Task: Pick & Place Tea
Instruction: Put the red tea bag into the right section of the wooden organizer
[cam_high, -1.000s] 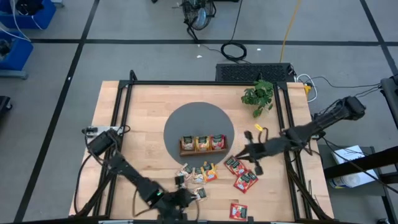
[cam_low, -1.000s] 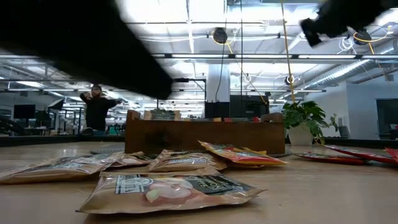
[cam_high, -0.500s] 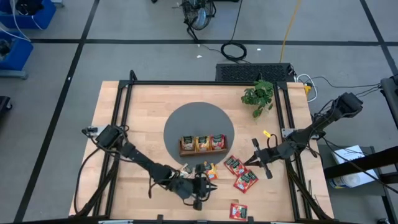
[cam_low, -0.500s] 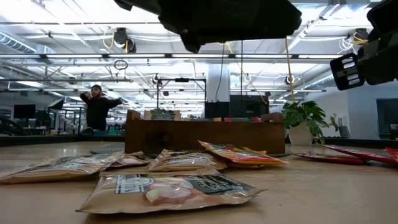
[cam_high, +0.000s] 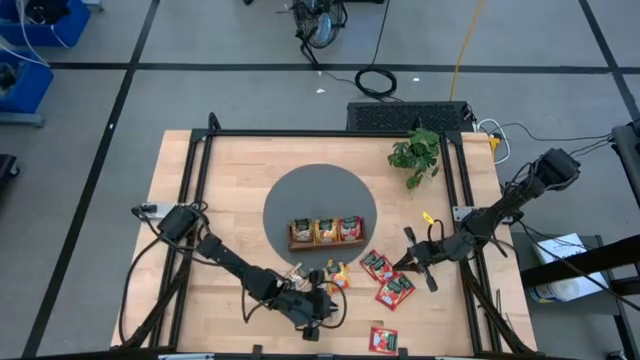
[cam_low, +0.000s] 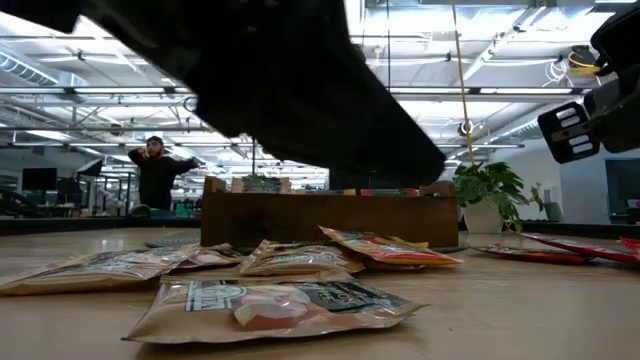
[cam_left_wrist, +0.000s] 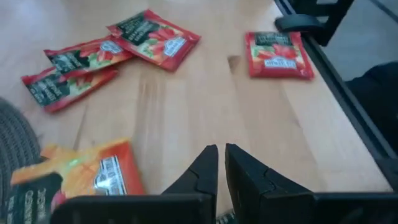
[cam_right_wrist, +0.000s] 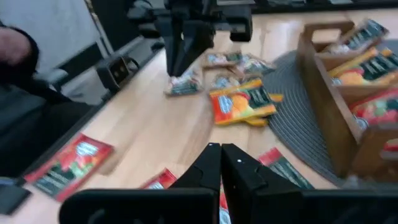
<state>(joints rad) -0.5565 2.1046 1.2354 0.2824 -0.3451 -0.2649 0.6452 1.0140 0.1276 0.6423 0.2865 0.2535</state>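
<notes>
Loose tea packets lie flat on the wooden table near its front edge: beige ones (cam_high: 300, 275), an orange one (cam_high: 337, 275), and red ones (cam_high: 378, 265) (cam_high: 395, 290) (cam_high: 383, 340). More packets stand in the wooden tray (cam_high: 327, 243). My left gripper (cam_high: 328, 303) hangs shut over the near packets, above a beige packet (cam_right_wrist: 185, 84), with nothing between its fingers (cam_left_wrist: 205, 165). My right gripper (cam_right_wrist: 221, 149) is shut and hovers just right of the red packets (cam_right_wrist: 71, 162), holding nothing.
The tray sits on a round grey mat (cam_high: 310, 190). A potted plant (cam_high: 415, 152) stands at the far right of the table. Black frame rails (cam_high: 195, 200) run along the table's sides. A person (cam_low: 155, 175) stands far off in the room behind.
My left gripper has swung along the near edge toward the table's right, over the beige and orange packets. My right gripper has sunk closer to the table and drawn back a little toward the right edge. No packet has moved.
</notes>
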